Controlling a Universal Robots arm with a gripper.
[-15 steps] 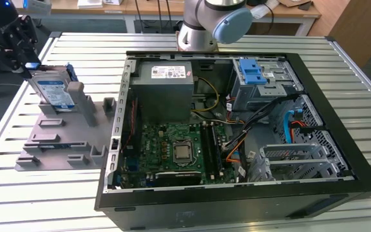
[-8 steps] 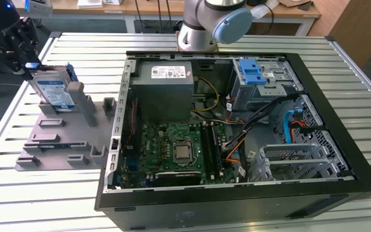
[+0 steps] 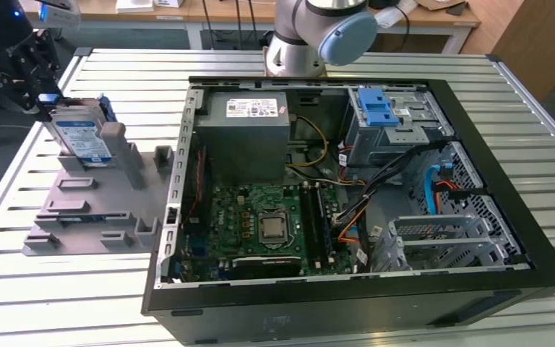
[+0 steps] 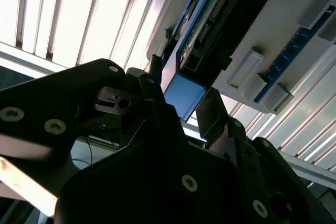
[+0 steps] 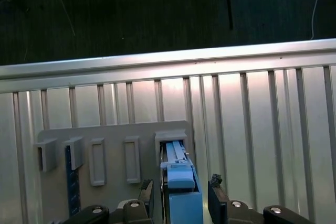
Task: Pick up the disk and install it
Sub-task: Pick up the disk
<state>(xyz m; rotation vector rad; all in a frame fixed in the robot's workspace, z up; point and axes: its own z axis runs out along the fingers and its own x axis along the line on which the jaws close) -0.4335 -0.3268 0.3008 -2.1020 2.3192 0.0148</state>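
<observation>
The disk (image 3: 77, 137) stands on edge in a slot of the grey holder (image 3: 95, 210) at the exterior view's left; it is silver with a white-and-blue label and blue rails. My gripper (image 3: 51, 100) is at its upper end. In the first wrist view my gripper (image 5: 181, 190) straddles the blue rail end of the disk (image 5: 181, 203), a finger (image 5: 148, 192) on each side with a thin gap showing, so it is open. In the second wrist view the gripper (image 4: 181, 95) frames the same blue end, with the disk's connector edge (image 4: 210, 30) beyond.
An open computer case (image 3: 509, 217) lies at the table's middle, with a grey power supply (image 3: 248, 137), a motherboard (image 3: 268, 224) and a drive bay carrying a blue latch (image 3: 384, 108). The holder has further slots (image 5: 113, 156). The slatted table edge (image 5: 168, 64) runs just beyond the holder.
</observation>
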